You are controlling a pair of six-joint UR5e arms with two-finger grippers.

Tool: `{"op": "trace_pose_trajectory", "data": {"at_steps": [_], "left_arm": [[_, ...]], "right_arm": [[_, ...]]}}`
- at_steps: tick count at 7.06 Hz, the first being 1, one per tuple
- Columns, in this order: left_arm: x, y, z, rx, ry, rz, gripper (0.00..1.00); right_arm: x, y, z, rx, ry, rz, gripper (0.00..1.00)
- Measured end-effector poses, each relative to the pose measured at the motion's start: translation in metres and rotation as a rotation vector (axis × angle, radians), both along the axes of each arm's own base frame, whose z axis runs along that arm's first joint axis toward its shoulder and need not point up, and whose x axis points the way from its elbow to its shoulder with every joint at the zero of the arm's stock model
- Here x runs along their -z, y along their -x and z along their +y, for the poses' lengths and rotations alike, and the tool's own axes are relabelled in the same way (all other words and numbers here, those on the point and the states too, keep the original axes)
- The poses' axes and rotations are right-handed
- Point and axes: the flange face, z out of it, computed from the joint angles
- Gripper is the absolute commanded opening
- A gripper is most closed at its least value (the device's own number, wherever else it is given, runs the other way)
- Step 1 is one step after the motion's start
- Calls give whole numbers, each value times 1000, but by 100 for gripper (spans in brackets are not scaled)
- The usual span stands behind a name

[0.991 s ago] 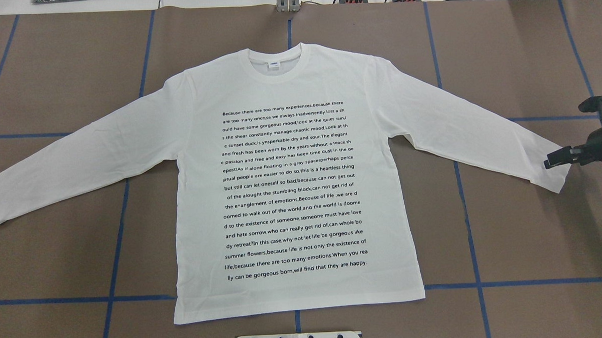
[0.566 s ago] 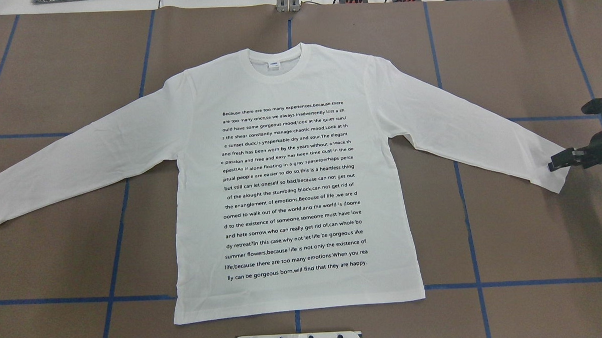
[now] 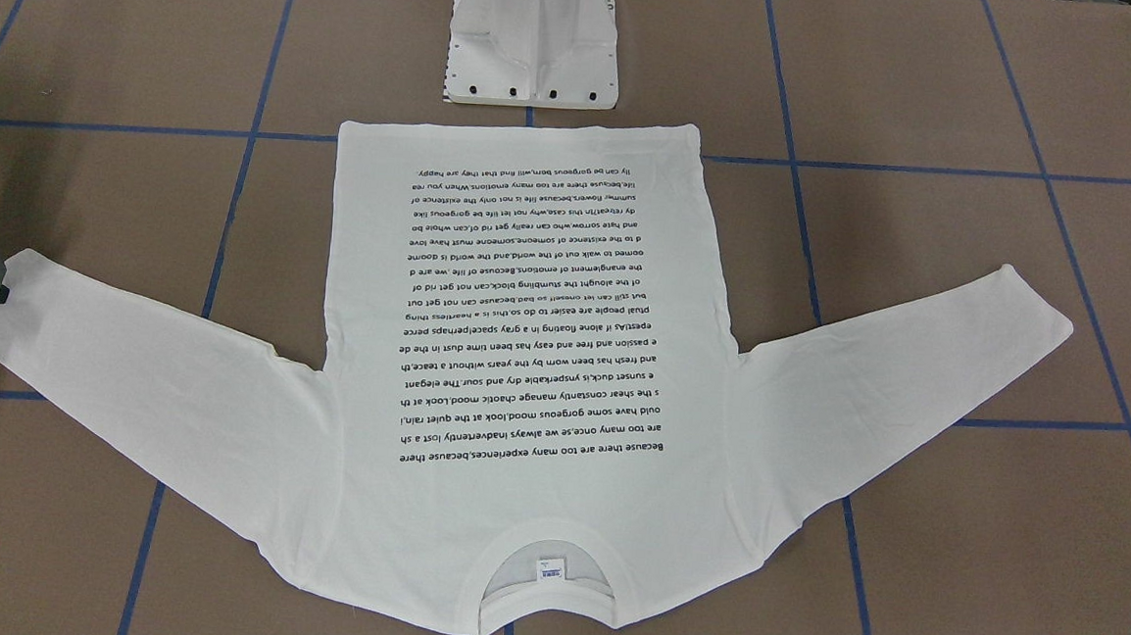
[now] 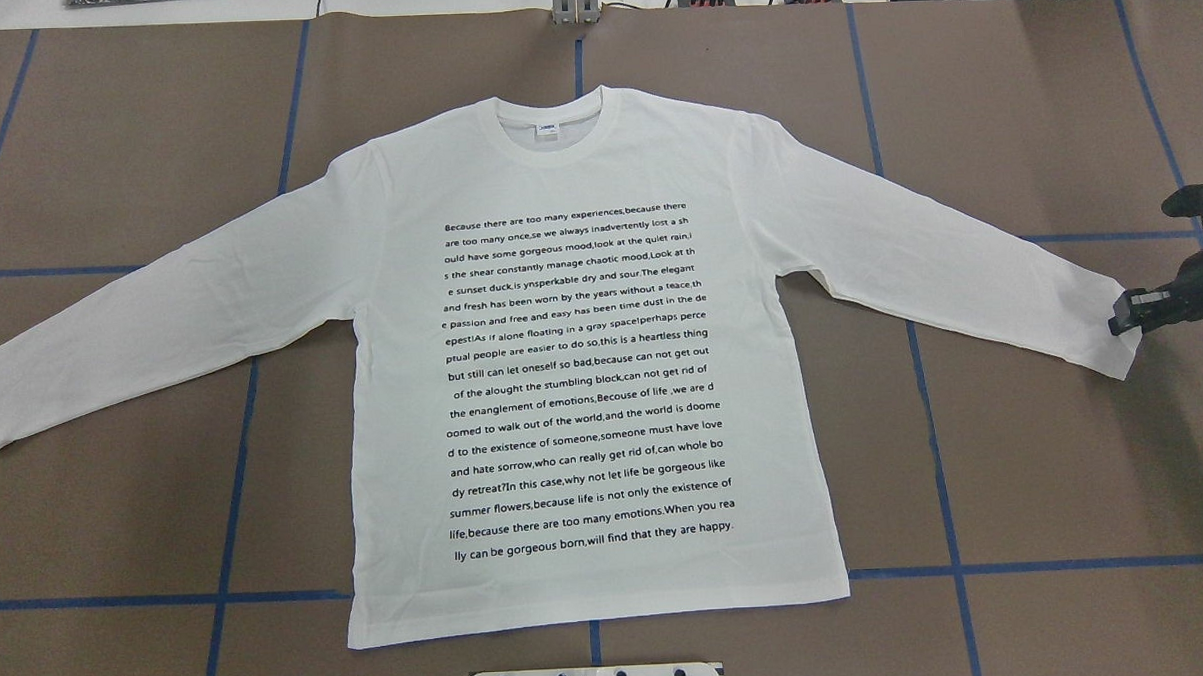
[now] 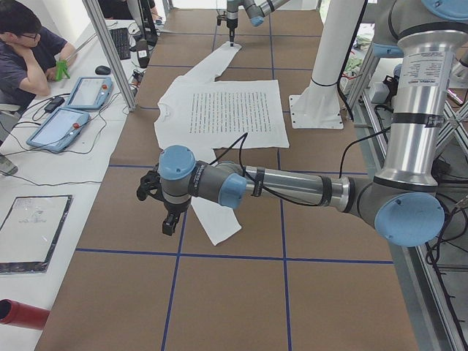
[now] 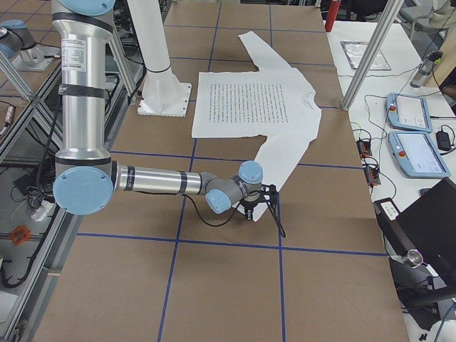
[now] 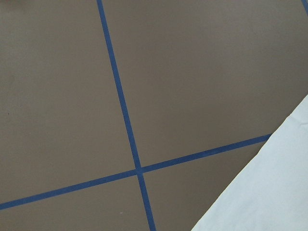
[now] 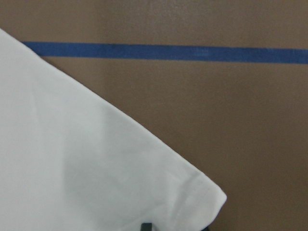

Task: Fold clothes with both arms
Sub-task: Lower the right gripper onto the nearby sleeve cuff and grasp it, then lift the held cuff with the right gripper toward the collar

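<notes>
While hanging the left gripper beside the left cuff, poising the right gripper at the right cuff of the T-shirt lying flat between them, unable to tell either's grip

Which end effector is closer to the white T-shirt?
Right. The right end effector is at the edge of one cuff of the T-shirt; the left end effector hangs over bare table just past the other cuff.
</notes>
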Motion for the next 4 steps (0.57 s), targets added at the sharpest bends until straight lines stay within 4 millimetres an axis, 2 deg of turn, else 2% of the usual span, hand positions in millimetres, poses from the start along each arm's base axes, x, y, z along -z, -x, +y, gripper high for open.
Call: {"op": "trace_pose_trajectory", "data": {"at_steps": [1,3,4], "left_arm": [[0,0,0,0,0,0,100],[0,0,-1,0,-1,0,100],[0,0,-1,0,0,0,100]], "right_arm": [[6,1,-4,-2,-1,-6,17],[17,-4,-12,-10,-6,-29,0],[23,-9,-14,-17,-8,-43,0]]}}
